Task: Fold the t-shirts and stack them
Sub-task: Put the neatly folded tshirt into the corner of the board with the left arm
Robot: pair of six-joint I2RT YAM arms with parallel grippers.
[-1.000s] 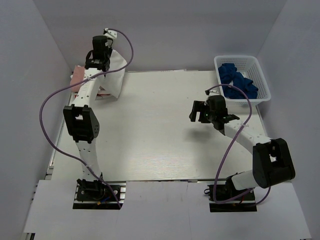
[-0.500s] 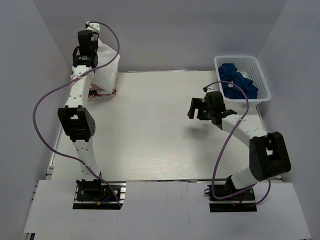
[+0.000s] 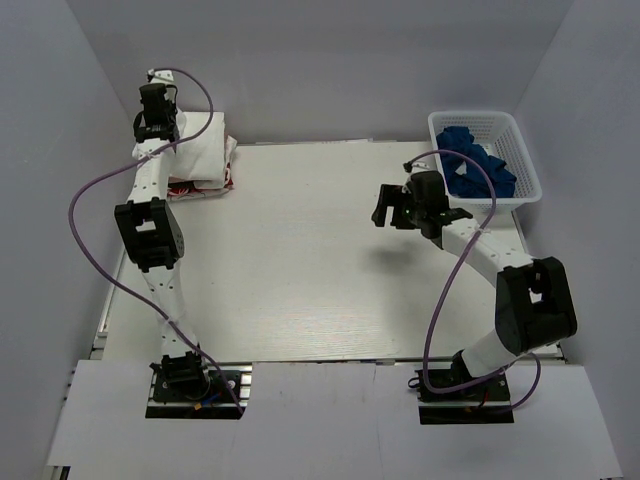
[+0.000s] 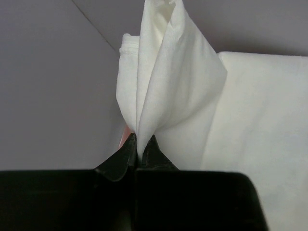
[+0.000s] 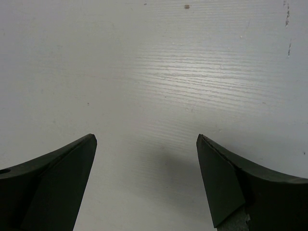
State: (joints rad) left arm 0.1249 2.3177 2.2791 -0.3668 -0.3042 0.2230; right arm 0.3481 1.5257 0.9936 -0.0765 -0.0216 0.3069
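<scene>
Left gripper [image 3: 157,112]: clamped tight on a pinched fold of the white t-shirt [image 3: 207,148]. In your left wrist view the fingers [image 4: 126,155] meet on the cloth, which rises in a peak above them.
White t-shirt: it lies at the table's far-left corner on top of the stack. Its held edge is lifted toward the back wall and the rest is draped flat.
Printed t-shirt [image 3: 205,187]: a red-and-white edge shows from under the near edge of the white one, lying on the table [image 3: 300,280].
Stack margins: you are tight here, with the left wall and back wall both close to the left gripper.
Purple cable [image 3: 85,200]: it loops out from the left arm toward the left wall.
Right gripper [image 3: 390,212]: jaws wide apart and holding nothing. It hovers above bare tabletop right of centre, and your right wrist view shows only the white surface between the fingers [image 5: 57,173].
Basket [image 3: 520,150]: white, at the far-right corner, with blue cloth [image 3: 475,165] inside. It sits near the right gripper, on its far side.
Open room: a broad stretch of table separates the stack from the right gripper, and it runs on to the near edge.
</scene>
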